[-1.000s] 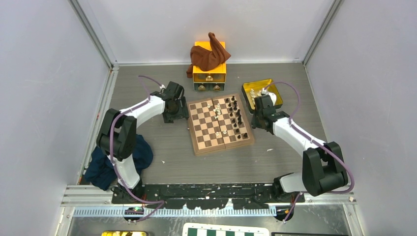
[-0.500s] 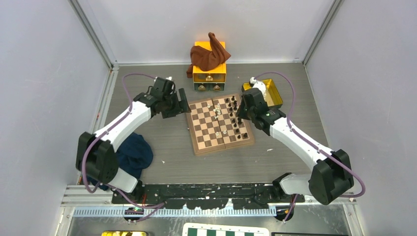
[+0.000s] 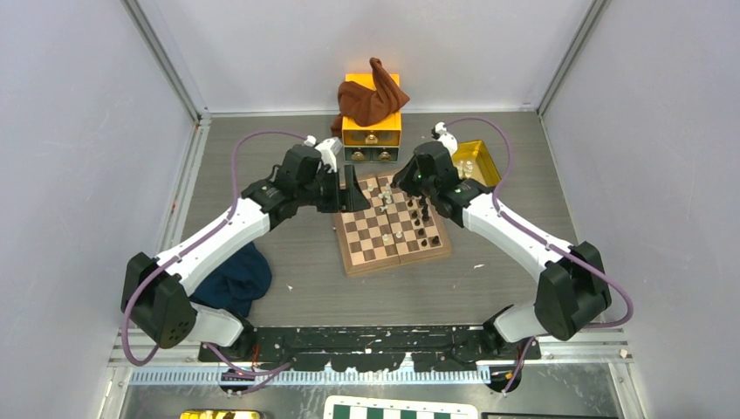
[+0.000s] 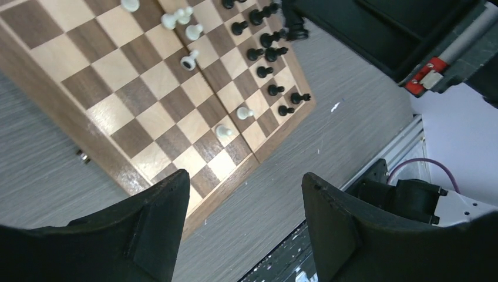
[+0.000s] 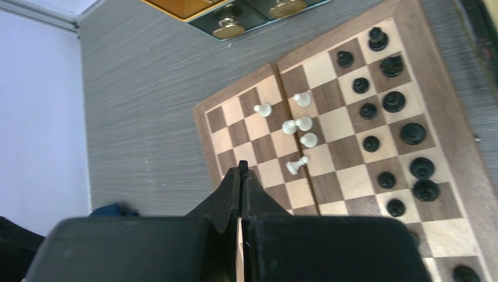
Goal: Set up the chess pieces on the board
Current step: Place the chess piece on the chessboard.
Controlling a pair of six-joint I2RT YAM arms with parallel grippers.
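Grey wood-grain tabletop bears a wooden board of turned chess pieces; left jaws gape; right jaws closed.

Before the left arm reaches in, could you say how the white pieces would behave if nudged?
The white pieces look tiny and narrow-based, so they probably tip easily; one piece seems already toppled. Being turned and round, a fallen one would likely roll.

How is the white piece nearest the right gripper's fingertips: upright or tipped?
Tipped. In the right wrist view the white piece lies on its side, its whole length showing.
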